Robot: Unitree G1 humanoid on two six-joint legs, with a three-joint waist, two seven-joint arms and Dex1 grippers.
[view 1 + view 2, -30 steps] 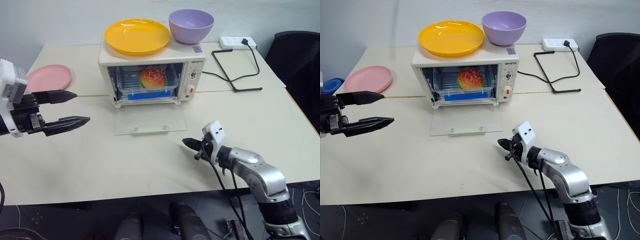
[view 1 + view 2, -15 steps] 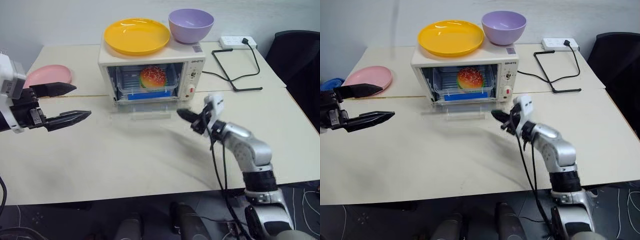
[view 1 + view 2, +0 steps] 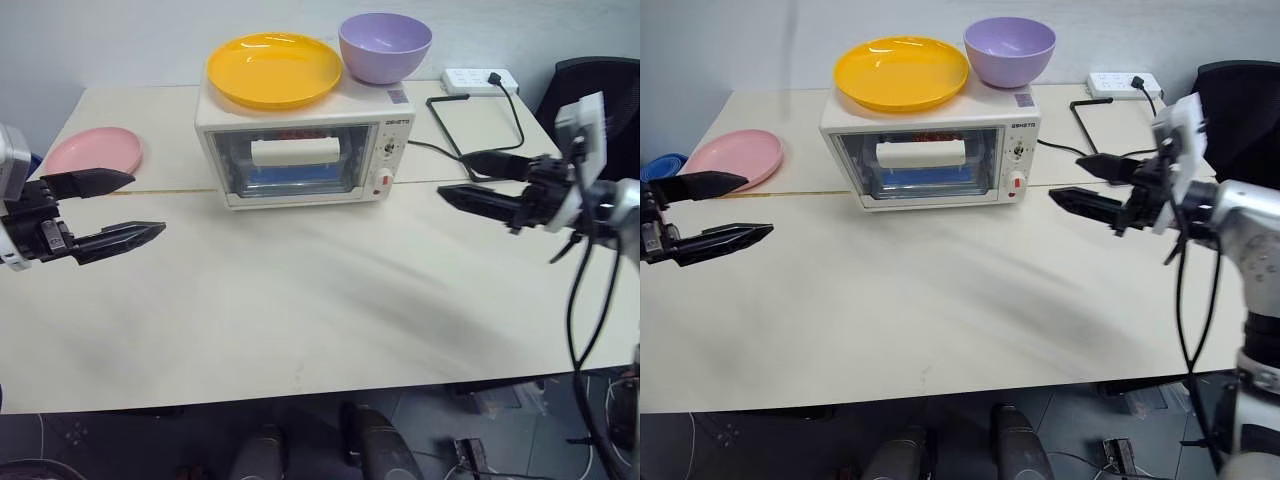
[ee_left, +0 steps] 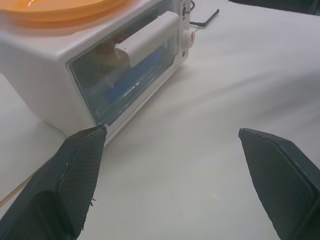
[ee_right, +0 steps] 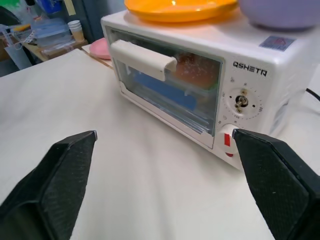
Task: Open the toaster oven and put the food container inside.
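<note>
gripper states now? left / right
Left gripper: open, holding nothing.
Right gripper: open, holding nothing.

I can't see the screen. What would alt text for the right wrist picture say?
A cream-white toaster oven with its glass door shut stands on a pale table, the food container visible inside. A yellow plate and a purple bowl sit on top, and the right gripper has its black fingers spread wide in front.

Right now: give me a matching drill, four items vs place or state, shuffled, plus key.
Items:
1. toaster oven door
2. food container
3. yellow plate
4. right gripper

Options:
A. on the oven's roof
B. shut
C. open, holding nothing
D. inside, behind the glass

Pairs: 1-B, 2-D, 3-A, 4-C
</note>
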